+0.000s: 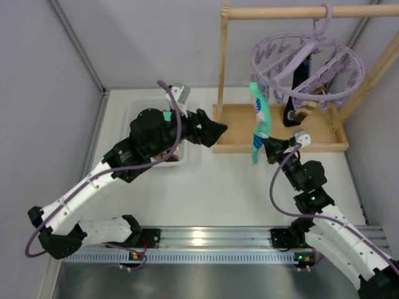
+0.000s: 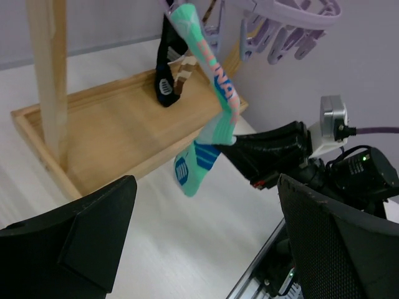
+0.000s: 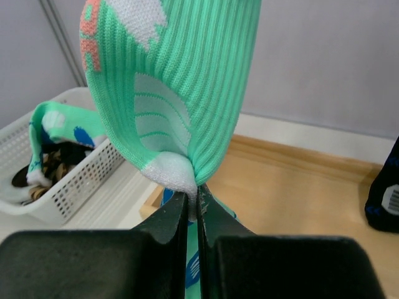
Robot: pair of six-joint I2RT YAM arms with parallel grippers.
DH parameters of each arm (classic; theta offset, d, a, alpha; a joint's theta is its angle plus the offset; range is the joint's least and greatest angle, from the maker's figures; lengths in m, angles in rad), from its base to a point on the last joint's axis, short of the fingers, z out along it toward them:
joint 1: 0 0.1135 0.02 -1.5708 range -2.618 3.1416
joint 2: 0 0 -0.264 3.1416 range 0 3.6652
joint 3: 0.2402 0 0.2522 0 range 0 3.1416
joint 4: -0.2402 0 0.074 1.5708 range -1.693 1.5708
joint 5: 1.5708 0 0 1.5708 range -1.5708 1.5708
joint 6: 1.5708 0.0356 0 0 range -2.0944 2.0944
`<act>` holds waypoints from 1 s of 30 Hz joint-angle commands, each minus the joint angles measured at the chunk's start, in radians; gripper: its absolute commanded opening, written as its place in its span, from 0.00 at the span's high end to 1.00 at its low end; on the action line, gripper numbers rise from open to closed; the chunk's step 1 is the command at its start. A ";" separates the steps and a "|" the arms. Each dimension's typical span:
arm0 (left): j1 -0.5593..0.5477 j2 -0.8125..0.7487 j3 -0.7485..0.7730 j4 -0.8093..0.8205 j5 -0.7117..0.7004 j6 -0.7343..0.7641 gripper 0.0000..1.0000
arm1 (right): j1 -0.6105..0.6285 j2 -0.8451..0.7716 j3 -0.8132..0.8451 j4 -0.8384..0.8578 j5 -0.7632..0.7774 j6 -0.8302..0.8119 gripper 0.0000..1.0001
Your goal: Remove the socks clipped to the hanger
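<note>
The lavender hanger [image 1: 308, 62] hangs by its hook from a wooden rail at the top right. A teal sock [image 1: 260, 121] hangs from one of its clips, stretched down and left. My right gripper [image 1: 269, 148] is shut on this sock's heel [image 3: 181, 177]; the sock also shows in the left wrist view [image 2: 212, 81]. A black sock [image 1: 293, 106] and a brown striped sock [image 2: 182, 71] still hang over the wooden tray. My left gripper [image 1: 215, 132] is open and empty, just left of the tray, pointing at the teal sock.
A wooden rail frame stands on a wooden tray [image 1: 240, 140] at the back right. A white basket [image 1: 140, 115] behind the left arm holds socks, seen in the right wrist view [image 3: 56, 162]. Grey walls close in the left and back.
</note>
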 commanded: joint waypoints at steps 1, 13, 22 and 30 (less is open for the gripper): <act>-0.004 0.099 0.091 0.161 0.131 0.010 0.02 | -0.003 -0.124 -0.020 -0.242 -0.054 0.091 1.00; -0.005 0.481 0.412 0.365 0.285 -0.020 0.02 | -0.002 -0.488 -0.075 -0.484 -0.091 0.166 1.00; -0.013 0.641 0.563 0.382 0.325 -0.034 0.02 | -0.002 -0.546 -0.109 -0.453 -0.160 0.192 1.00; -0.011 0.718 0.610 0.383 0.362 -0.039 0.04 | -0.002 -0.660 -0.117 -0.523 -0.153 0.184 1.00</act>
